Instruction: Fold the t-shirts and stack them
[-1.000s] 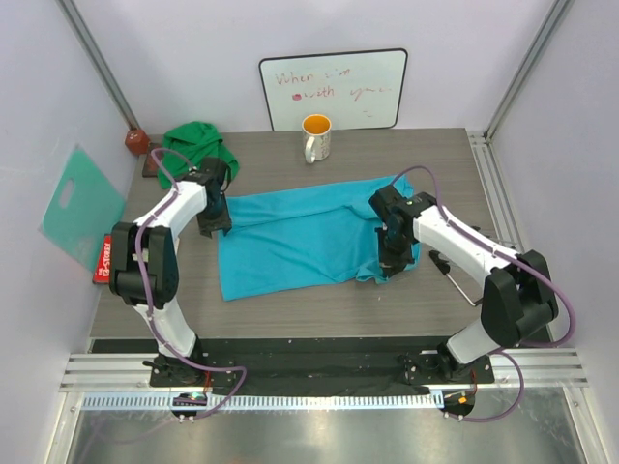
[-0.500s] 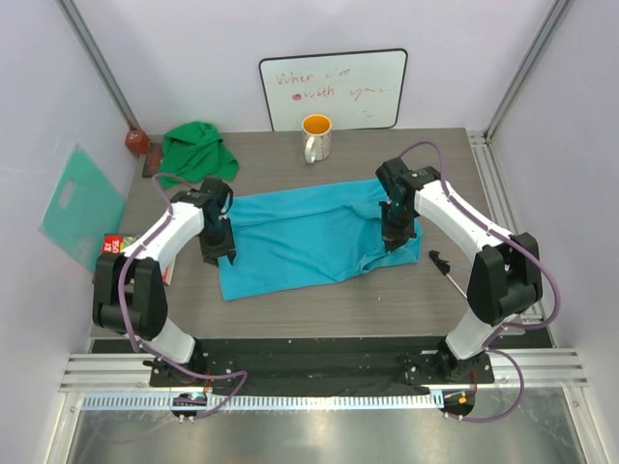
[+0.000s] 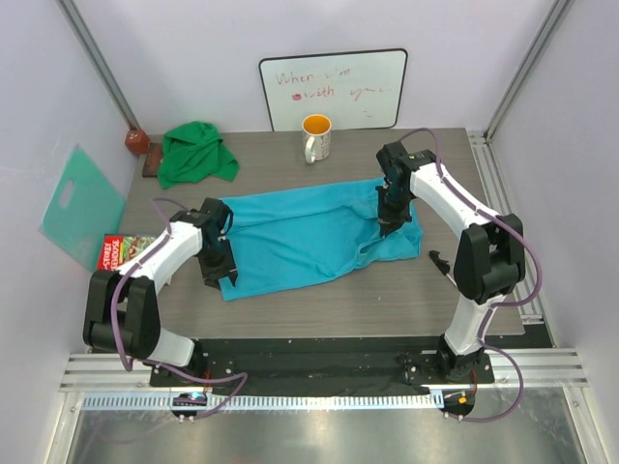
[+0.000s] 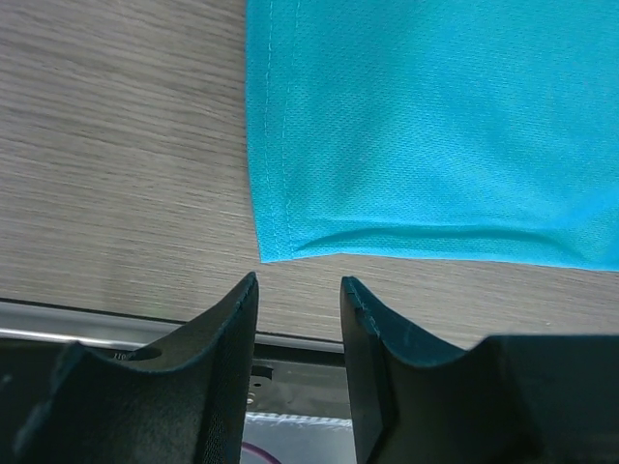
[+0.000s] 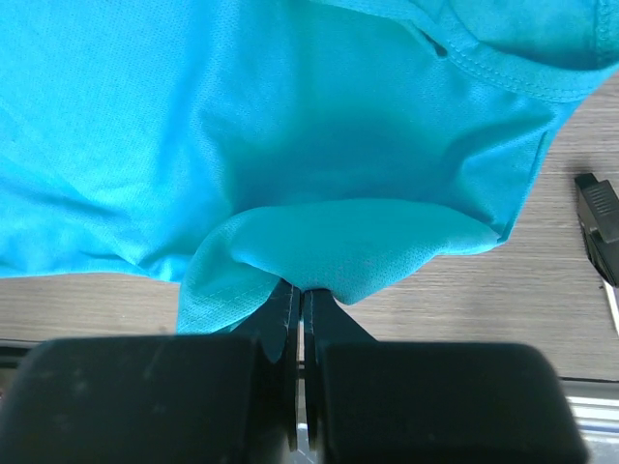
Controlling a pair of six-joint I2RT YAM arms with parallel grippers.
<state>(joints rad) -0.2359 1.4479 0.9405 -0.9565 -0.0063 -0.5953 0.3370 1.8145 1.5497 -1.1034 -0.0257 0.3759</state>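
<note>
1. The turquoise-blue t-shirt (image 3: 314, 237) lies spread out in the middle of the table (image 3: 290, 304). Its long side runs from left to right. Most of it is flat, but the right end is bunched up and folded over.
2. The green t-shirt (image 3: 196, 153) sits in a crumpled heap at the far left corner of the table. It is close to the blue one.
3. The left arm bends low over the table. The left gripper (image 4: 300, 285) points down at the near left corner of the blue shirt.
4. Its fingers (image 4: 222, 329) are partway apart and nothing is between them. The shirt corner lies flat just past the tips.
5. The right arm reaches out to the right end of the blue shirt. The right gripper (image 5: 300, 290) points down there.
6. Its fingers are squeezed tight together. They pinch a fold of the blue cloth, which puffs up around the tips.
7. A white mug (image 3: 316, 137) with an orange inside stands at the far edge, beyond the blue shirt.
8. A whiteboard (image 3: 334, 89) leans on the back wall behind the mug.
9. A mint-teal plastic sheet (image 3: 82, 203) leans on the left wall.
10. A red box (image 3: 126, 253) lies at the left edge, near the left arm.
11. A thin black tool (image 5: 600, 227) lies on the table just right of the blue shirt.
</note>
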